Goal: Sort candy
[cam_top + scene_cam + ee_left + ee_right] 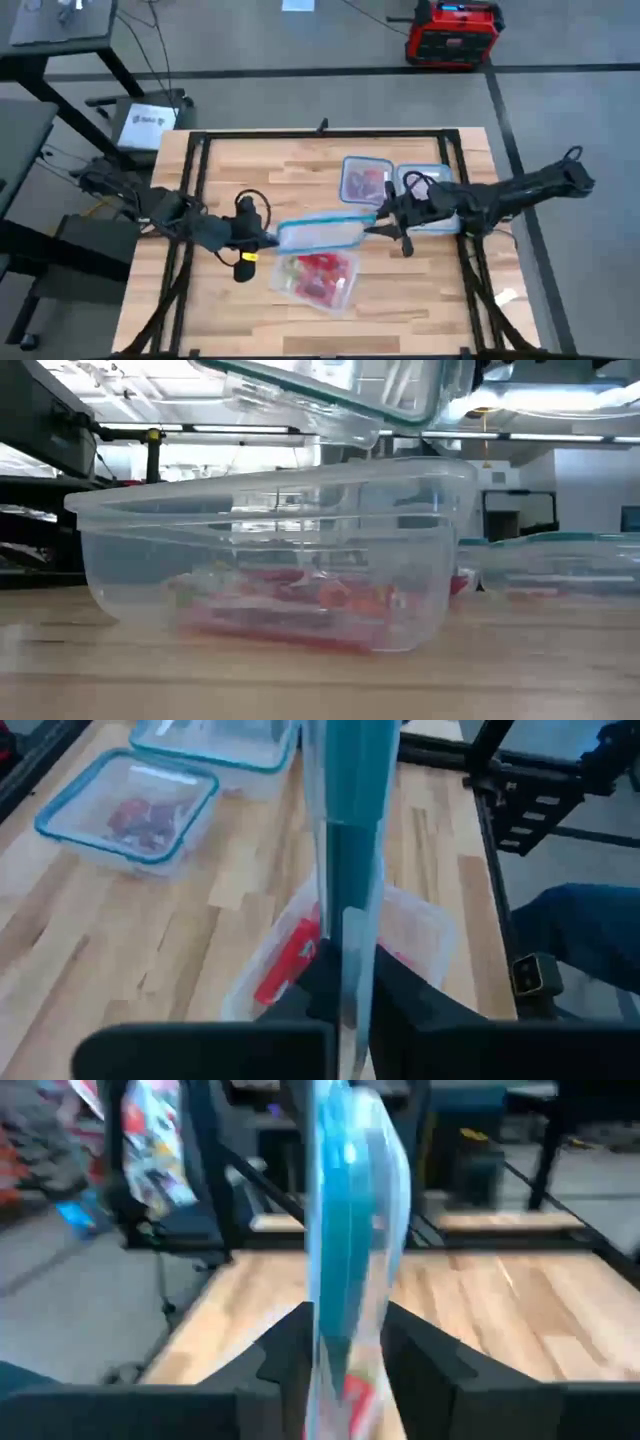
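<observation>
Grey workshop floor around a wooden table (250, 170) framed by black rails, with a red case (452, 32) on the floor beyond the far edge. Held above the middle of the table: a clear lid with a blue-green rim (320, 234), gripped at one end by the left gripper (268, 239), fingers (400, 995) pinched shut on its edge. At the lid's other end, the right gripper (380, 226), fingers (420, 1350) standing slightly apart on either side of the rim, so hard to call a firm hold. Directly below the lid and just nearer than both claws: an open clear tub (270, 560) resting on the wood, with red candy (318, 272) lying in a loose layer along its bottom. Beyond the right claw, a second tub with its lid on (366, 181), a few reddish pieces inside. Just beside that one, under the right arm, a third lidded tub (432, 176), contents not discernible.
</observation>
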`<state>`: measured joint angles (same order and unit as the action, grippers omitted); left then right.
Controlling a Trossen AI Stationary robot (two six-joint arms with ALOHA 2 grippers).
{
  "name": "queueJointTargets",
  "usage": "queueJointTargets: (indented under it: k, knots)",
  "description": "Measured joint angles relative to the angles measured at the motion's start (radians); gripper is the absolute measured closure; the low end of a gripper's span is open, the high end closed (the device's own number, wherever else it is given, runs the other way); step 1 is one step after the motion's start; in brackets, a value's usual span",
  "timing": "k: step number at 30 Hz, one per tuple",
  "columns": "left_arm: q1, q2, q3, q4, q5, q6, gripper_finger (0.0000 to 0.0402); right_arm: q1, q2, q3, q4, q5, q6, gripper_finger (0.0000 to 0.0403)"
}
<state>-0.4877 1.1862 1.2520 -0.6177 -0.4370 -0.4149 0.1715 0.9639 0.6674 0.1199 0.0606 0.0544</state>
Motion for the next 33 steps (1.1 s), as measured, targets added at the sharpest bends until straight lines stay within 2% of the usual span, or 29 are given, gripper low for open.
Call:
queueJointTargets:
  k: [6,10,17,22,24,27,30,33]
  knots:
    - [-0.001,-0.003,0.000,0.007,0.000,-0.003,0.0401,0.013,-0.089,0.000,-0.179,0.141,-0.019,0.0209]
    - [-0.001,-0.009,0.000,0.007,0.005,-0.017,0.0401,0.058,-0.114,0.000,-0.296,0.178,0.056,0.0188]
    - [-0.001,-0.009,0.000,0.009,0.008,-0.017,0.0401,0.171,-0.001,-0.001,-0.326,0.202,0.291,0.0197]
    - [-0.001,-0.009,0.000,0.010,0.004,-0.014,0.0401,0.204,0.077,-0.001,-0.216,0.201,0.311,0.0211]
    - [-0.002,-0.009,0.001,0.009,0.004,-0.015,0.0401,0.227,0.068,-0.001,-0.189,0.167,0.315,0.0216]
    - [-0.011,-0.013,0.001,0.008,0.004,-0.016,0.0401,0.283,0.019,-0.001,-0.263,0.141,0.342,0.0222]
    - [-0.018,-0.017,0.002,0.008,0.004,-0.010,0.0401,0.329,-0.023,-0.001,-0.312,0.154,0.372,0.0228]
    - [-0.018,-0.017,0.002,0.007,0.004,-0.005,0.0401,0.346,-0.026,-0.001,-0.271,0.208,0.373,0.0231]
